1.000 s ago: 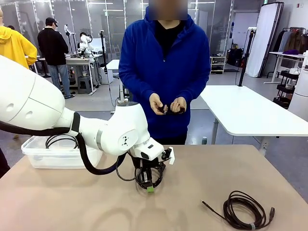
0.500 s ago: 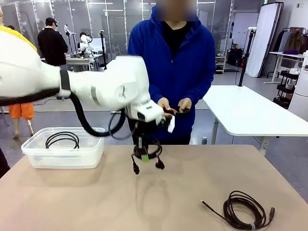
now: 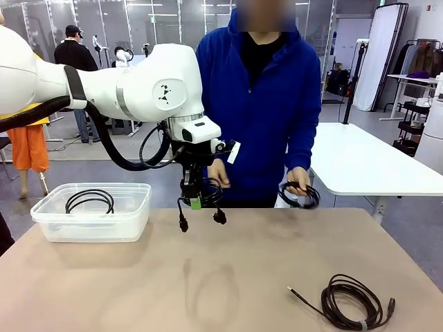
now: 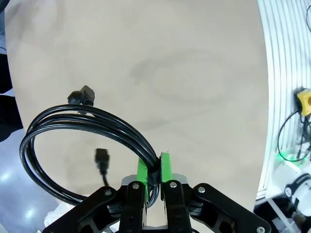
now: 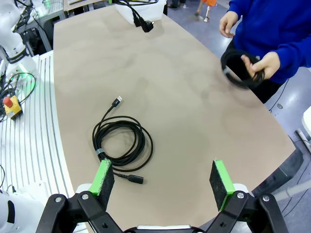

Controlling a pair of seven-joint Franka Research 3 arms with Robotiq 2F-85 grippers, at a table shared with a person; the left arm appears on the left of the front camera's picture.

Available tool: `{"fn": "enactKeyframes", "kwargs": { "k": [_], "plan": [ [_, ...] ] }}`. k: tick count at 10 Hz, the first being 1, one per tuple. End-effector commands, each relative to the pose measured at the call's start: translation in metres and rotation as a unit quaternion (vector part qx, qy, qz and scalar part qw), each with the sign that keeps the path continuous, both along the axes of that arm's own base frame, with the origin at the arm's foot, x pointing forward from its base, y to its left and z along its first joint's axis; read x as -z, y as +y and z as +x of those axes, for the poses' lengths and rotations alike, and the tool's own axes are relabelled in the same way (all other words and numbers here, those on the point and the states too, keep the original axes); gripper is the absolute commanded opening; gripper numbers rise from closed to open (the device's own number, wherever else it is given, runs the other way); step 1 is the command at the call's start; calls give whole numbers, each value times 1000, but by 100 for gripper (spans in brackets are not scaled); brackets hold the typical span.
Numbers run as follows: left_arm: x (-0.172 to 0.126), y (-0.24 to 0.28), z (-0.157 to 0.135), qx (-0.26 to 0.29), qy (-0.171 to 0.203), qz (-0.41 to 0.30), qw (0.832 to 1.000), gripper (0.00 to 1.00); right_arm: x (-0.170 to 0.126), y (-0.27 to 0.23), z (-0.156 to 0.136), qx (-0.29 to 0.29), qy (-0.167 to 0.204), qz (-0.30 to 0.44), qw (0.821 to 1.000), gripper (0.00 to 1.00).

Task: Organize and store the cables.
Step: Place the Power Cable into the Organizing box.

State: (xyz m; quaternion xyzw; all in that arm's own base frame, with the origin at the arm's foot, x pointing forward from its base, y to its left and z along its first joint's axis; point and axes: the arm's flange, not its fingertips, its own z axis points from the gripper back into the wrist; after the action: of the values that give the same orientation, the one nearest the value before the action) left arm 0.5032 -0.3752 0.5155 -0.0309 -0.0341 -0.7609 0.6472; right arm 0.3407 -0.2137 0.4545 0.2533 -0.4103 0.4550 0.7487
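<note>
Cable [image 4: 73, 118] glossy blk; table [image 3: 104, 290] matt; bin [image 3: 90, 225] clear plastic.

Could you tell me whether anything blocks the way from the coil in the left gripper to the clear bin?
Nothing visible does: the left gripper holds the coil above the table, and the open bin holds one cable.

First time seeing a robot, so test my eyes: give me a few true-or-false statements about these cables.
1. The left jaws are shut on a coiled cable, held above the table. True.
2. The clear bin is empty. False: a black cable lies inside.
3. The person's hand holds a second coil. True.
4. The right jaws grip the large coil. False: they stand open; that coil lies loose on the table.
</note>
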Motion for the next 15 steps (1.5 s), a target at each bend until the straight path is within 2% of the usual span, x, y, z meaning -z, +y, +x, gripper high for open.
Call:
{"fn": "enactKeyframes", "kwargs": {
  "k": [1,3,4,5,6,7,8,9,12,14,15],
  "plan": [
    [-4,-3,-3,-1,-6,-4,1000,0,0,0,2,1,-6,4,1000,100],
    [-4,-3,-3,-1,-6,-4,1000,0,0,0,2,1,-6,4,1000,100],
    [0,-4,-3,4,0,0,1000,12,0,0,2,1,-6,4,1000,100],
    [-32,29,35,14,-15,-11,1000,12,0,0,2,1,-6,4,1000,100],
    [-54,66,52,16,-12,-20,1000,12,0,0,2,1,-6,4,1000,100],
    [-71,101,58,54,-20,-19,998,12,0,0,2,1,-6,4,1000,100],
    [-84,137,66,40,-22,-46,998,12,0,0,2,1,-6,4,1000,100],
    [-90,172,73,8,-50,-36,998,12,0,0,2,1,-6,4,1000,100],
    [-78,262,88,-42,-42,-55,997,12,0,0,2,1,-6,4,1000,100],
    [-61,297,88,-56,-61,-56,995,12,0,0,2,1,-6,4,1000,100],
    [-53,312,93,-70,-59,-49,995,12,0,0,2,1,-6,4,1000,100]
  ]
}}
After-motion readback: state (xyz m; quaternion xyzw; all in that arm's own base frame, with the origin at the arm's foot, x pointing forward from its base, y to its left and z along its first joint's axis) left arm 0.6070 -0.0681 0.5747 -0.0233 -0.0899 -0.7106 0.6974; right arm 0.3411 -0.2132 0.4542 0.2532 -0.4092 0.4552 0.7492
